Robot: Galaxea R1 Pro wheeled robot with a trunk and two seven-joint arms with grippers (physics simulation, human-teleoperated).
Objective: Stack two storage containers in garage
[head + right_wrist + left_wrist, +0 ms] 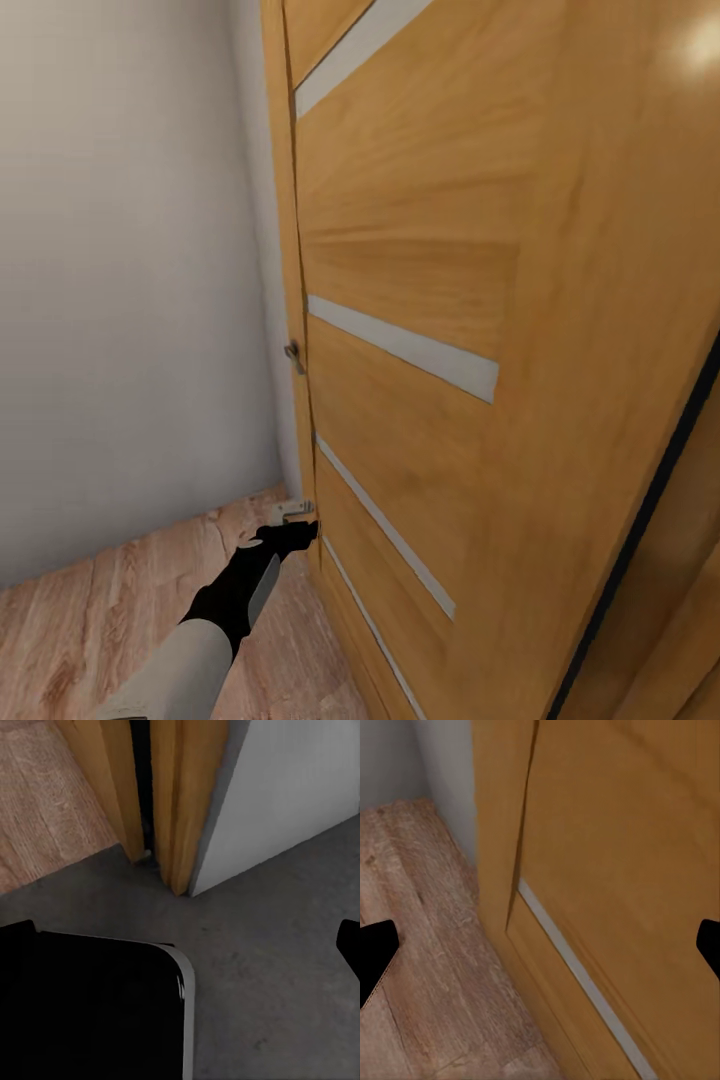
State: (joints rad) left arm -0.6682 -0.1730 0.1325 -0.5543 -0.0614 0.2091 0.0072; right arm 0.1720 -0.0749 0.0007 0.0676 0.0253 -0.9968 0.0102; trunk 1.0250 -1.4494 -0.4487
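Wood planks (90,620) meet a striped door (420,300) where the left claw (298,522), fingers apart and empty, risks jamming the leaf; right claw (184,945) also apart; containers nowhere visible.

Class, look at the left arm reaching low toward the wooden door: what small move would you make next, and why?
Probably ease the left end effector forward to push the door wider. Its fingers are spread with nothing between them, its tip sits at the door's edge just above the wood floor, and the door fills most of the view ahead.

No legible text or labels
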